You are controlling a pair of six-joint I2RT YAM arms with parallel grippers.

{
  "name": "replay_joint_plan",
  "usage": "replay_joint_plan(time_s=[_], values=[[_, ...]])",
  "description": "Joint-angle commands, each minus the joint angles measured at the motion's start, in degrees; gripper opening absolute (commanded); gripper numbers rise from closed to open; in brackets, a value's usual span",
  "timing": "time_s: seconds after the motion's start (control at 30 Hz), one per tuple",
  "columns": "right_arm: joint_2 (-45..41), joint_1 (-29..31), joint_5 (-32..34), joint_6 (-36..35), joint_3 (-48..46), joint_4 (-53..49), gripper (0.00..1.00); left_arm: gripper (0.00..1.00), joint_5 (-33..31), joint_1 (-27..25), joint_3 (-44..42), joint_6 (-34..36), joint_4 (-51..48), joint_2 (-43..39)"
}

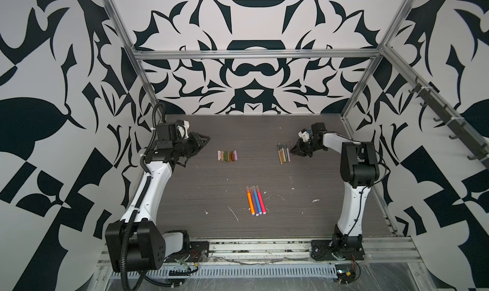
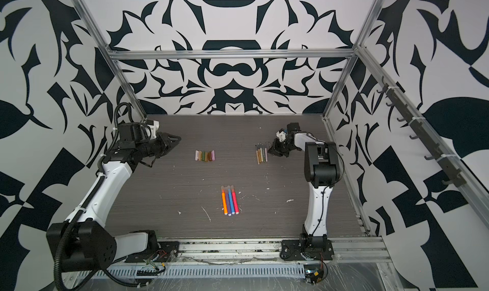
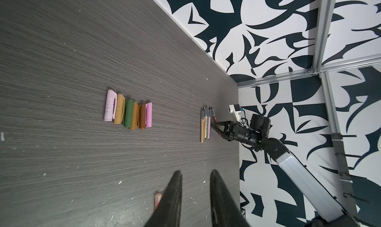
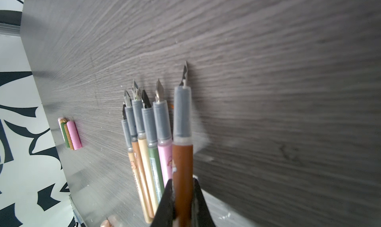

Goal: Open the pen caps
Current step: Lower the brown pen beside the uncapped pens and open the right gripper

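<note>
Several pen caps (image 1: 227,155) (image 2: 205,155) (image 3: 128,112), pink, tan, green and brown, lie side by side at the middle back of the table. To their right lies a row of uncapped thin pens (image 1: 283,153) (image 2: 261,154) (image 4: 148,145) with nibs bare. My right gripper (image 1: 295,150) (image 2: 272,150) (image 4: 182,181) is shut on a brown pen (image 4: 182,164) with its cap off, right beside that row. My left gripper (image 1: 205,138) (image 2: 176,138) (image 3: 195,172) hovers left of the caps, fingers apart, nothing between them.
Four thicker pens (image 1: 255,199) (image 2: 229,199), orange, purple, blue and pink, lie capped near the table's middle front. White specks dot the dark wood table (image 1: 264,133). Aluminium frame posts and patterned walls close in the back and sides.
</note>
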Motion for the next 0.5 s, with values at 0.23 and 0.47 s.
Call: replay_joint_plan(time_s=[0.23, 0.47], values=[[-2.8, -0.4, -1.3, -0.4, 0.6, 0.2, 0.15, 0.28, 0.3, 0.1, 2.2, 0.3, 0.3, 3.0], [-4.2, -0.5, -1.6, 0.3, -1.2, 1.0, 0.11, 0.27, 0.4, 0.1, 2.5, 0.3, 0.4, 3.3]])
